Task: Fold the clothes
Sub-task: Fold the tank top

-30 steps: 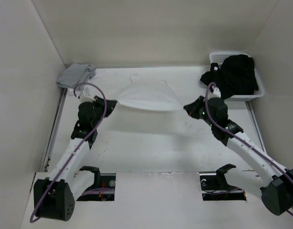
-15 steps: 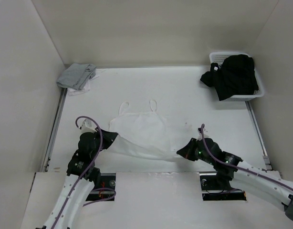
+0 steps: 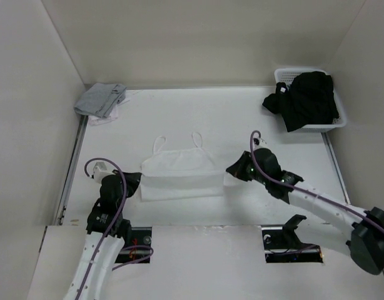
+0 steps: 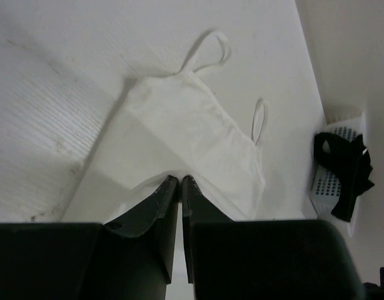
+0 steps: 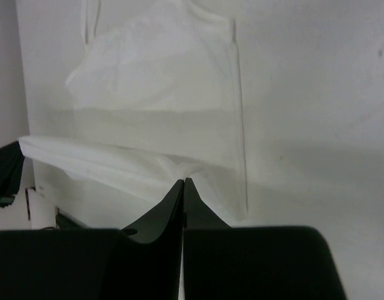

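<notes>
Mid-frame, the top (image 3: 179, 170) lies spread with its first fold only half made, the left gripper (image 4: 180, 181) and right gripper (image 5: 184, 182) clamped on its lower corners.

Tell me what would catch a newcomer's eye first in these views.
The white camisole lies mid-table, straps toward the far wall, with the left claw and right claw shut on its two side edges. In the far right corner a black garment pile spills from a white basket. A grey folded cloth sits in the far left corner.
</notes>
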Controlling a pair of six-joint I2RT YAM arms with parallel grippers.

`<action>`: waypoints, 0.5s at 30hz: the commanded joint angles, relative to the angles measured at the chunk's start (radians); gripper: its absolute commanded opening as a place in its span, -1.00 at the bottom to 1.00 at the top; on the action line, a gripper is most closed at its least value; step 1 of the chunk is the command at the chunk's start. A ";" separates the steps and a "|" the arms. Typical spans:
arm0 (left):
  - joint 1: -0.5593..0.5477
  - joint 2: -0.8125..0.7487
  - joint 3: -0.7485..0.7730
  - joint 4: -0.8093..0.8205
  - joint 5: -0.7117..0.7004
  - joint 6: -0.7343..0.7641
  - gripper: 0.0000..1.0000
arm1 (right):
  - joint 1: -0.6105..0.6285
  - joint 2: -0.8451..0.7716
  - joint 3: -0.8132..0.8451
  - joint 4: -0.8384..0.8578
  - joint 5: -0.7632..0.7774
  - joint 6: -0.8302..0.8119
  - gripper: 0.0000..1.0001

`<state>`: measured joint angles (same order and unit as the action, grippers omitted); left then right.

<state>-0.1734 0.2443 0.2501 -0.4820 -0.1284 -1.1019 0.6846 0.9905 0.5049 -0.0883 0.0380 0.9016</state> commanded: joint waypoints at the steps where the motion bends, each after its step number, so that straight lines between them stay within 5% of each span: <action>1: 0.053 0.083 0.029 0.149 -0.051 -0.013 -0.90 | -0.090 0.147 0.104 0.172 -0.082 -0.116 -0.97; 8: 0.111 0.493 0.047 0.554 -0.008 -0.007 -0.90 | -0.187 0.447 0.286 0.268 -0.158 -0.153 -0.97; 15: 0.147 0.762 0.144 0.741 -0.022 0.017 -0.89 | -0.230 0.654 0.444 0.295 -0.196 -0.148 -0.97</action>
<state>-0.0372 0.9482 0.3141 0.0650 -0.1356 -1.1053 0.4717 1.5990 0.8684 0.1257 -0.1310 0.7727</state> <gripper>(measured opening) 0.057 0.016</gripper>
